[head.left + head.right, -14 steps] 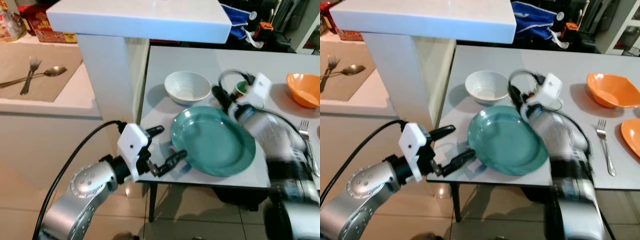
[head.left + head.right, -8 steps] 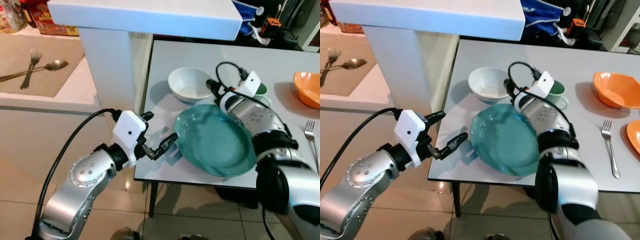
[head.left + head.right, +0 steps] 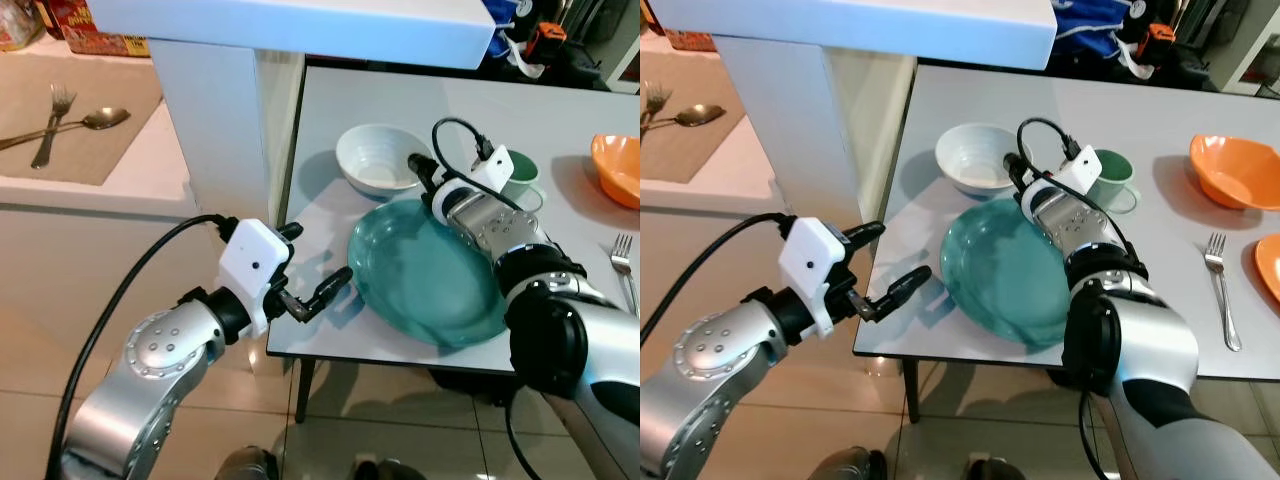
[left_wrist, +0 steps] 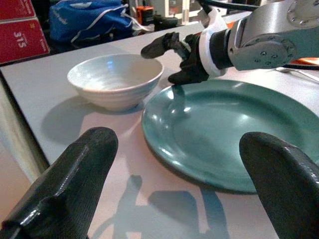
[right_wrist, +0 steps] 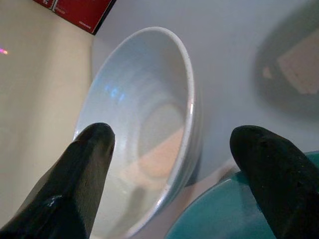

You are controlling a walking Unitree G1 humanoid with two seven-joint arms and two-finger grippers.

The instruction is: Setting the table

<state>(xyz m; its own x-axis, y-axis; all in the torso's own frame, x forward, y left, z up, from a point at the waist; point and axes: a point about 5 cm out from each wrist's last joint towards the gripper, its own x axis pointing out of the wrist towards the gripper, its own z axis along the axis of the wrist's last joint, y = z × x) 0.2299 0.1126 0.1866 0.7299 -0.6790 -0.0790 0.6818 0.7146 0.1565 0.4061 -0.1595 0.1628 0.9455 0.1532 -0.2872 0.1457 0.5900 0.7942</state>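
A teal plate (image 3: 425,270) lies near the grey table's left front corner, with a white bowl (image 3: 378,160) just behind it. My right gripper (image 3: 422,180) is open at the plate's far rim, between plate and bowl. In the left wrist view one of its fingers (image 4: 182,74) touches that rim. In the right wrist view the bowl (image 5: 144,124) lies between its spread fingers. My left gripper (image 3: 318,258) is open and empty, level with the table's left front corner, and points at the plate (image 4: 224,124).
Behind the right wrist stands a green mug (image 3: 1110,175). To the right are an orange bowl (image 3: 1230,170), a fork (image 3: 1220,290) and an orange plate (image 3: 1268,265). A white pillar (image 3: 230,120) stands against the table's left edge. A fork and a spoon (image 3: 60,125) lie on the left counter.
My right gripper has come down a little at the plate's far rim by the bowl. The left gripper has shifted a little at the table corner, still open. The camera has shifted.
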